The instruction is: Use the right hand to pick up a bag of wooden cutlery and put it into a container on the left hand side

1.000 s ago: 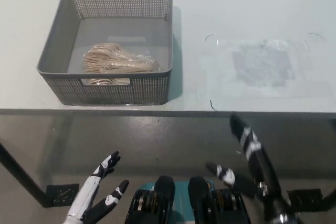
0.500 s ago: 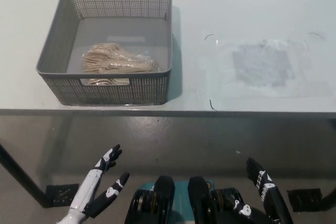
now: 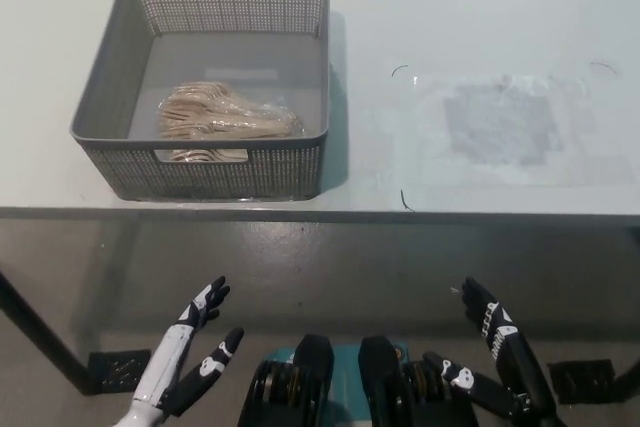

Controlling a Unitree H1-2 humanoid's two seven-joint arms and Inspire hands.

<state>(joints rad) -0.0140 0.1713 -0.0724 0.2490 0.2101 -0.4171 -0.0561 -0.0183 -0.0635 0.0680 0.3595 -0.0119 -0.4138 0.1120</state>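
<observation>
Fingers of right hand apart, holding nothing, low in front of the desk edge. Left hand lower left, fingers also spread, empty. White desk, grey floor below it. Grey mesh basket on desk's left side. Clear patch stuck flat on the right. Bag of wooden cutlery lies inside the basket, near its front wall.

One basket stands ahead of the white hand. Inside it lies one heap of bagged cutlery; whether that is a single bag or more, I cannot tell. One pale patch lies ahead of the black hand. Two hands, one table.
</observation>
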